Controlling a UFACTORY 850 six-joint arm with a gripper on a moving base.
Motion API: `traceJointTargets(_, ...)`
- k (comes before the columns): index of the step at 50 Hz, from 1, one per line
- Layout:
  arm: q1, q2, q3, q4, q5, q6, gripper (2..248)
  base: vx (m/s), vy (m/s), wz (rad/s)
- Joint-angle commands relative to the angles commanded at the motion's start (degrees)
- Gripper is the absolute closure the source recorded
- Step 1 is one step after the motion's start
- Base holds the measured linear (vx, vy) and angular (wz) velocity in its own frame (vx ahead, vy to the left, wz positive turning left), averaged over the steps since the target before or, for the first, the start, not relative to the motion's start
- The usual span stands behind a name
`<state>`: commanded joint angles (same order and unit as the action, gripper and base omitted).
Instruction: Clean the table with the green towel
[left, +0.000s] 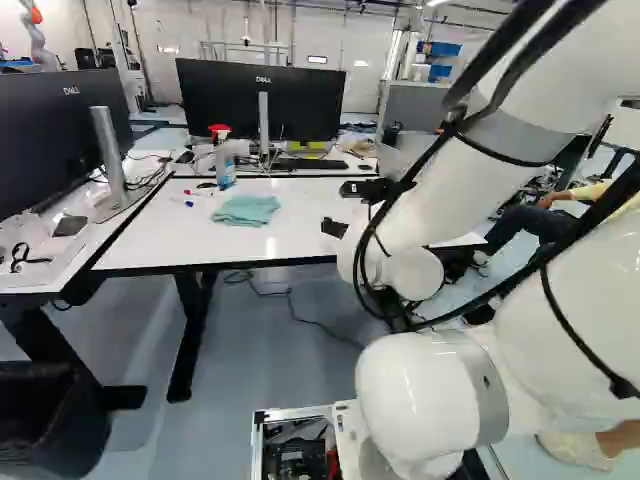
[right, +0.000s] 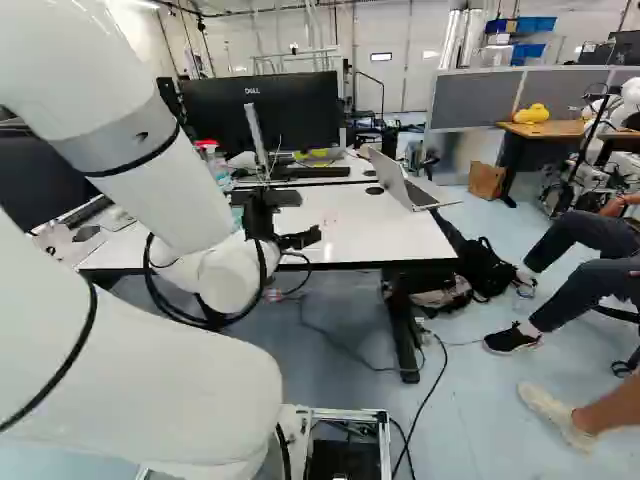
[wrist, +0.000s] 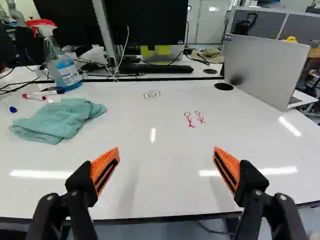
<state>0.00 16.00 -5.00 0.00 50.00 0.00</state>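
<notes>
- Towel: green, bunched on the table near the spray bottle, ahead and left of the gripper.
- Jaws: wide apart, empty; best centred over the thick folds before lowering and closing.
- Spiral drawing: likely wiping target; level, light pressure advised.

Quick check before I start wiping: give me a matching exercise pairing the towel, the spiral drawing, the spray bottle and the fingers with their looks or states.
1. Towel
2. Spiral drawing
3. Spray bottle
4. Fingers

A. Upright, red-topped
B. Spread apart, orange-padded
C. Loosely bunched, lying down
D. Flat, thin dark line

Pairs: 1-C, 2-D, 3-A, 4-B
</notes>
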Motion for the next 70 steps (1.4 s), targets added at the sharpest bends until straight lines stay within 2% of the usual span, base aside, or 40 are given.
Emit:
traceJointTargets(31, 0.00, -1.17, -0.99, 0.00, 0.00, 0.00, 3, 0.000, 0.000, 0.000)
traceJointTargets(53, 0.39, -6.73, -5.90, 0.00, 0.00, 0.00, 3, 0.000, 0.000, 0.000)
traceJointTargets(70, 2.06, -12.05, -10.91, 0.00, 0.00, 0.00, 3, 0.000, 0.000, 0.000)
